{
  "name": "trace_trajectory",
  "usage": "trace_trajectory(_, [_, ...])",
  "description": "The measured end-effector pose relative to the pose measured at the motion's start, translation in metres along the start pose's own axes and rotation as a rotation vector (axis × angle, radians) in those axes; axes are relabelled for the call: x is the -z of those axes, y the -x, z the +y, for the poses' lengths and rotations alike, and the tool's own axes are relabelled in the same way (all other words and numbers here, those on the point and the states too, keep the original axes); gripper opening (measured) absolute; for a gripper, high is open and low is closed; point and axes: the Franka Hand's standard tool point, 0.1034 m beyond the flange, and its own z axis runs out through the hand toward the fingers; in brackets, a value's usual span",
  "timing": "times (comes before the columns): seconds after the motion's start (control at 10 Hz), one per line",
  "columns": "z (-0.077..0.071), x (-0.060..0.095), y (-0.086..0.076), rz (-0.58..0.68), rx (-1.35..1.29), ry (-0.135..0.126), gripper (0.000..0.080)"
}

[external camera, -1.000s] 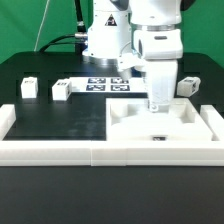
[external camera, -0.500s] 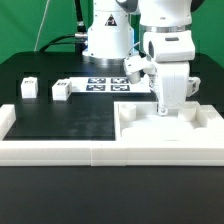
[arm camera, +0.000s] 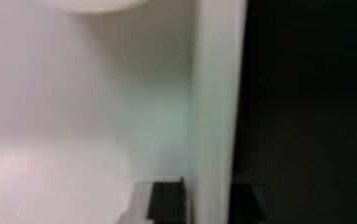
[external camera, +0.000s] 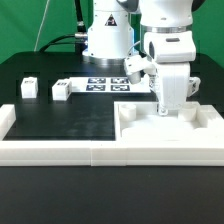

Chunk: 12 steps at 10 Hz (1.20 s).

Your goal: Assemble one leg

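Ext. view: arm stood over the exterior view's right half of the black tabletop (external camera: 60, 118), w/ the tool (external camera: 164, 108) lowered, tips at or just above the large white panel (external camera: 135, 126) near its far edge. Fingers were too small and washed out vs. the white panel, so couldn't tell how wide the tool stood or whether it gripped anything.

Three small white blocks showed. First leg (external camera: 29, 88) and second leg (external camera: 62, 90) sat near each other on the tabletop at the exterior view's left, well apart from the tool. Third leg (external camera: 191, 87) sat behind the panel, just beside the arm and partly hidden by it. Marker board (external camera: 105, 84) lay flat btwn the second leg and the arm's base. A white border piece (external camera: 60, 150) ran along the front edge.

Wrist view: blurred; pale surface next to a black area, nothing else readable.
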Motion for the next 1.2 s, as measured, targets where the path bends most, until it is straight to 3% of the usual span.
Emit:
trace_trajectory(0.1, [0.000,0.000,0.000,0.000,0.000,0.000,0.0152])
trace_trajectory(0.2, [0.000,0.000,0.000,0.000,-0.001,0.000,0.0363])
trace_trajectory(0.3, [0.000,0.000,0.000,0.000,-0.001,0.000,0.0363])
trace_trajectory(0.4, [0.000,0.000,0.001,0.000,-0.001,0.000,0.0535])
trace_trajectory(0.5, [0.000,0.000,0.001,0.000,-0.001,0.000,0.0625])
trace_trajectory(1.1, [0.000,0.002,0.000,-0.002,-0.014,0.001,0.0649])
trace_trajectory(1.2, [-0.003,0.015,-0.002,-0.008,-0.035,0.010,0.0649])
